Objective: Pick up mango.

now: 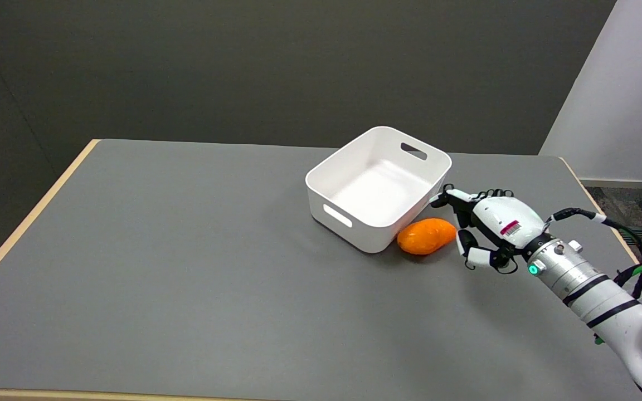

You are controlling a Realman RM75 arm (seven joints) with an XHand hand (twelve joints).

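Note:
An orange mango (426,236) lies on the grey table (187,267), touching the near right wall of a white bin (377,186). My right hand (485,225) hovers just right of the mango, fingers apart and reaching toward it. Its upper fingers extend past the mango's far side near the bin's corner, and the thumb (468,248) curls below at the mango's right end. Nothing is held. I cannot tell whether any finger touches the fruit.
The white bin has handle slots and holds nothing; it stands at the table's centre right. The right arm (594,292) comes in from the lower right. The table's right edge runs close behind the arm.

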